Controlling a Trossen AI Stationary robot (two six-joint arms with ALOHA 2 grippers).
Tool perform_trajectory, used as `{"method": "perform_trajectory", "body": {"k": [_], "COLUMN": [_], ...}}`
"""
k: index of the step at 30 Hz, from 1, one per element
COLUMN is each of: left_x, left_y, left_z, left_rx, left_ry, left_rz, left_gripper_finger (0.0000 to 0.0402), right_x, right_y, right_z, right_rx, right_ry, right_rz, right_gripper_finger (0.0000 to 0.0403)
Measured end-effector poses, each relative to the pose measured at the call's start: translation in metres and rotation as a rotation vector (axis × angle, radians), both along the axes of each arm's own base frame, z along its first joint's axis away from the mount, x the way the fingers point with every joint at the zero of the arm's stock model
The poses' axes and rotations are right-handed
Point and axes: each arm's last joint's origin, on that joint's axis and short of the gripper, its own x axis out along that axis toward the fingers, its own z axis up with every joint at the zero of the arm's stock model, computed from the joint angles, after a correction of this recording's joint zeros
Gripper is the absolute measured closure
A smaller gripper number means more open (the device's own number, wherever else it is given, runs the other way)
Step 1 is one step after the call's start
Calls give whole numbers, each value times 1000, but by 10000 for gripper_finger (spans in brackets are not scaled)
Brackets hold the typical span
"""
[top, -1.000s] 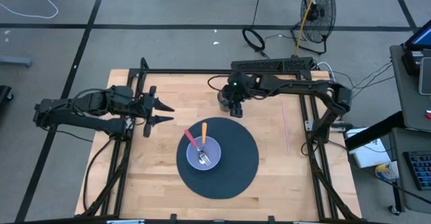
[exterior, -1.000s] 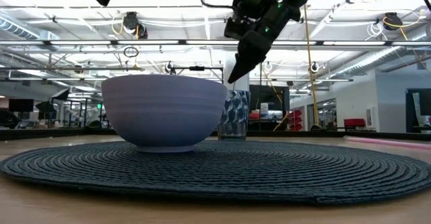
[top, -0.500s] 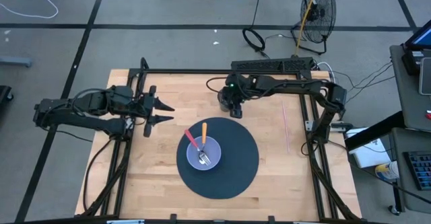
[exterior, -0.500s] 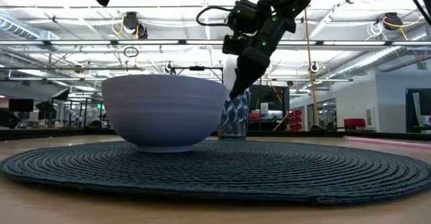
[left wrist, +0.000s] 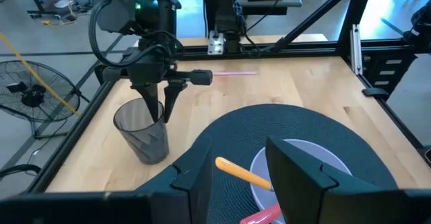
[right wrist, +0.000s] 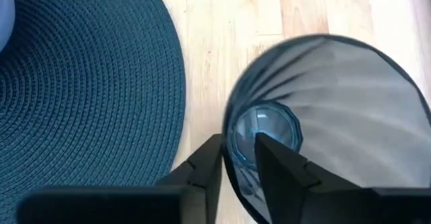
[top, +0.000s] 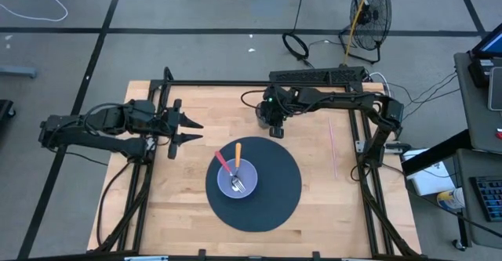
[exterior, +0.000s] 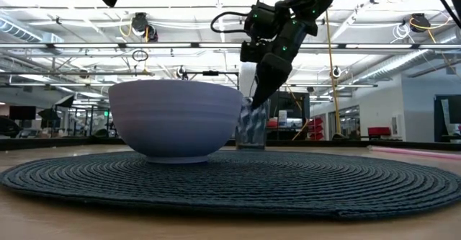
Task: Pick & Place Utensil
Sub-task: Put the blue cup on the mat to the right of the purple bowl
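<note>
While right gripper [top: 274,128] pinches the glass [left wrist: 143,136] wall near the table's far edge, the orange-handled utensil [top: 238,154] lies frontward in the bowl [top: 252,175], handle pointing at the far edge. Left gripper [top: 188,132]: open, waiting about equally near.

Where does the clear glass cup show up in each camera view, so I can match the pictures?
High view: the glass cup stands on wood past the mat's far edge, mostly under the right gripper.
Low view: behind the bowl's right edge.
Left wrist view: on wood near the mat, gripper fingers at its rim.
Right wrist view: seen from above.
Shared landmark: the round dark mat.
</note>
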Motion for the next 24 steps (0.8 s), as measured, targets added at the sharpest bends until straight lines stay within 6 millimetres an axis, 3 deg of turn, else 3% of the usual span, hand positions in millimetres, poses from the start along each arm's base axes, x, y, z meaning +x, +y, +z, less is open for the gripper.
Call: {"method": "perform_trajectory", "body": {"k": [8, 24], "left_x": [0, 0], "left_y": [0, 0], "left_z": [0, 0], "left_rx": [0, 0], "left_ry": [0, 1], "left_rz": [0, 0], "left_gripper_finger": [256, 256], "right_x": [0, -9], "right_y": [0, 15], "right_z": [0, 8], "right_rx": [-19, -63], "right_ry": [3, 84], "right_rz": [23, 38], "right_gripper_finger": [392, 397]}}
